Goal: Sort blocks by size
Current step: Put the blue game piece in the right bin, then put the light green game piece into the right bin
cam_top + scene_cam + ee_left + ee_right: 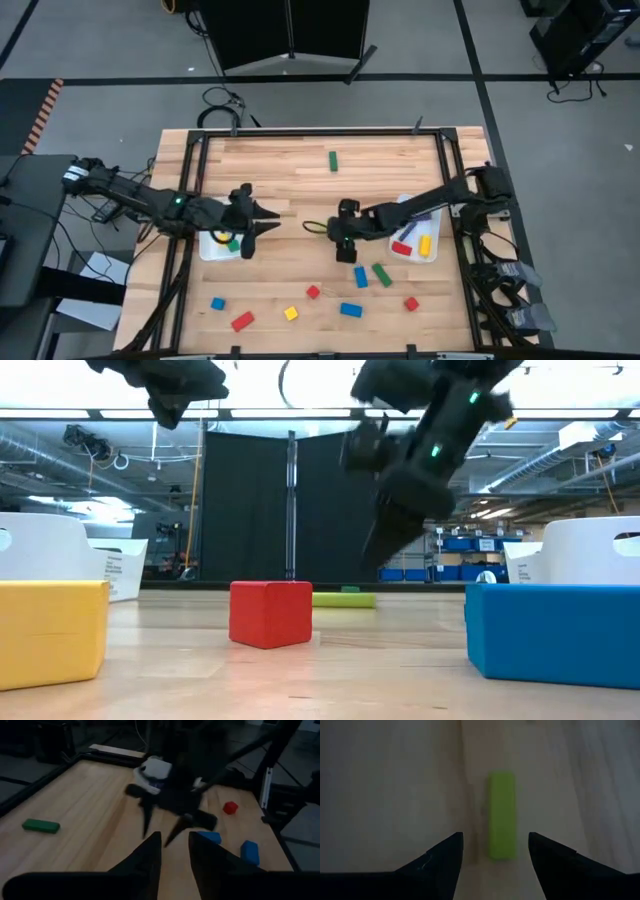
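A yellow-green bar (501,816) is being straddled by the spread right gripper (495,851); the left gripper (174,851), slightly parted, is being held nearby.

In the low view, the yellow block (50,632) is cut off at the left edge and the blue block (555,633) at the right. The left claw (250,236) hides part of the left bin (213,248).

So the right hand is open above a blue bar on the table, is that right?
Not quite: the bar is green, not blue. The right wrist view shows it lying on the table below the open right hand.
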`<move>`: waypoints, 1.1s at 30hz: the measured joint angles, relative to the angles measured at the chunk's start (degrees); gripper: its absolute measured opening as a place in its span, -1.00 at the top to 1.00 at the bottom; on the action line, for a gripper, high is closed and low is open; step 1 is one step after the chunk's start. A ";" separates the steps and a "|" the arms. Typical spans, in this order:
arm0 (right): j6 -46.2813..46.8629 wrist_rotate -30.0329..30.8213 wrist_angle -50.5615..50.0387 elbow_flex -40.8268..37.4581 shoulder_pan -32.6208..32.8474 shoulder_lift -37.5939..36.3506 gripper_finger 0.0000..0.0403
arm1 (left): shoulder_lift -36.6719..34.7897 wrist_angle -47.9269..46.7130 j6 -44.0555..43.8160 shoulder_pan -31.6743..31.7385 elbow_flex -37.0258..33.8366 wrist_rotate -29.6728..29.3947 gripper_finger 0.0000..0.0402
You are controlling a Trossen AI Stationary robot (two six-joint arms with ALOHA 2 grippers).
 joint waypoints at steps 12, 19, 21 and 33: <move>0.95 -3.20 3.41 0.31 -3.54 7.11 0.05 | -0.37 -1.28 -2.24 -8.95 -0.04 -4.96 0.43; -0.07 -2.54 3.47 0.17 -3.76 5.85 0.46 | 1.35 0.50 -4.14 -9.11 -0.02 -6.51 0.44; -0.70 -1.88 2.08 -0.05 -3.72 4.42 0.46 | 2.73 0.40 -4.78 -8.85 0.00 -6.66 0.44; 15.64 10.13 -27.29 -4.51 10.37 -27.34 0.46 | 16.83 6.32 -9.21 -1.69 0.04 -0.03 0.44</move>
